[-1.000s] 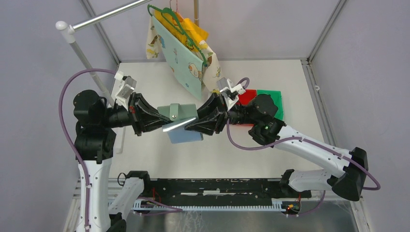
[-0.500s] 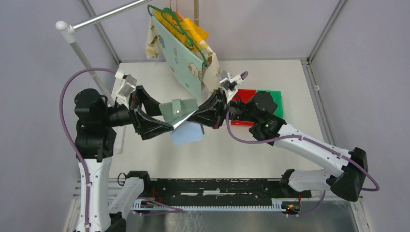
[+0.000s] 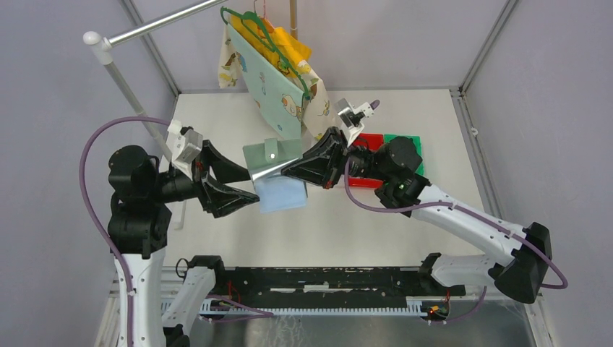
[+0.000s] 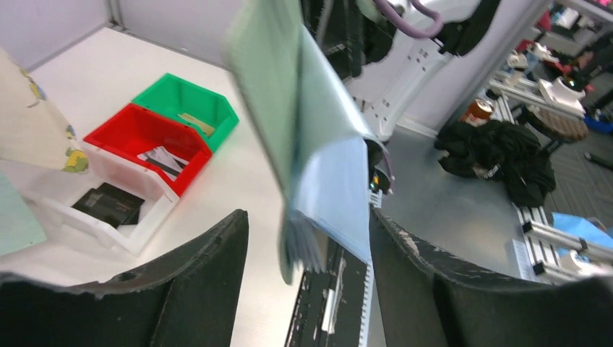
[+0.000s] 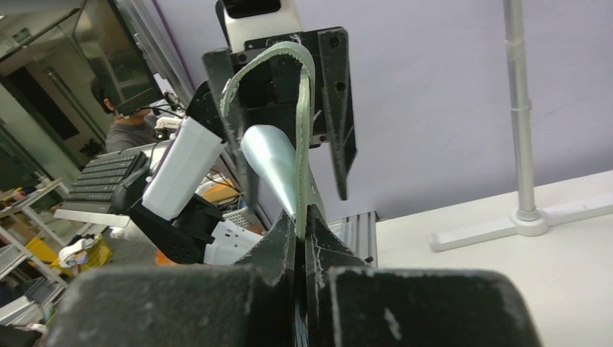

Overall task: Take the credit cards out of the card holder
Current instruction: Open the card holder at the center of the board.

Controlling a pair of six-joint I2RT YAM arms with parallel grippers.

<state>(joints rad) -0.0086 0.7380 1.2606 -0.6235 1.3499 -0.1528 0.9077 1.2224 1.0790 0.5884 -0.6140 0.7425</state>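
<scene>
The grey-green card holder hangs unfolded in the air over the table, its pale blue inner flap drooping below. My right gripper is shut on the holder's right edge; in the right wrist view the thin green wall runs up from the closed right gripper. My left gripper stands open just left of the holder. In the left wrist view the holder hangs between the spread left gripper, touching neither finger. A pale striped card lies in the red bin, a tan card in the green bin.
The red bin and green bin sit at the right under the right arm, with a white bin holding a dark item beside them. Cloth bags hang from a rack above the far side. The rack's pole stands left.
My left gripper opened and let go of the holder. My right gripper closed on the holder's edge and carried it a little up and away.
</scene>
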